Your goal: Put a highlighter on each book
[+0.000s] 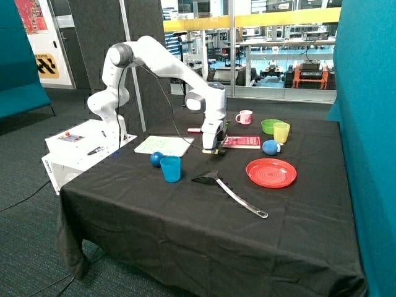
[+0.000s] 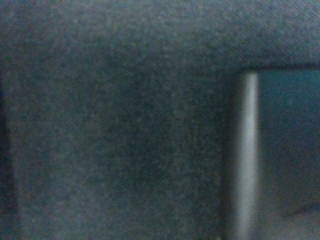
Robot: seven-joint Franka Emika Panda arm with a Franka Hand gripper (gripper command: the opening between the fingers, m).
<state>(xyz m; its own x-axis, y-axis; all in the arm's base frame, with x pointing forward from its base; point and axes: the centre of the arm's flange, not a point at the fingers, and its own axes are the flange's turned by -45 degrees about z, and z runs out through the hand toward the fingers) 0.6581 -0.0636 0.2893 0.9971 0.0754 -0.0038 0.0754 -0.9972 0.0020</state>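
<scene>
My gripper (image 1: 213, 148) is down at the black tablecloth, between the larger white book speckled green (image 1: 164, 145) and the small red book (image 1: 242, 142). No highlighter shows on top of either book. A red highlighter (image 1: 193, 130) lies on the cloth just behind the gripper, near the white book's far corner. The pale yellow highlighter is not clearly visible; a small yellowish bit shows at the gripper's tip, and I cannot tell what it is. The wrist view shows only dark cloth very close, with a pale blurred strip (image 2: 247, 155) beside it.
A blue cup (image 1: 171, 168) and a small blue ball (image 1: 156, 158) stand in front of the white book. A black spatula (image 1: 229, 189) lies mid-table, beside a red plate (image 1: 271, 172). A pink mug (image 1: 245, 117), green bowl (image 1: 270, 125), yellow cup (image 1: 281, 132) and another blue ball (image 1: 270, 147) stand at the back.
</scene>
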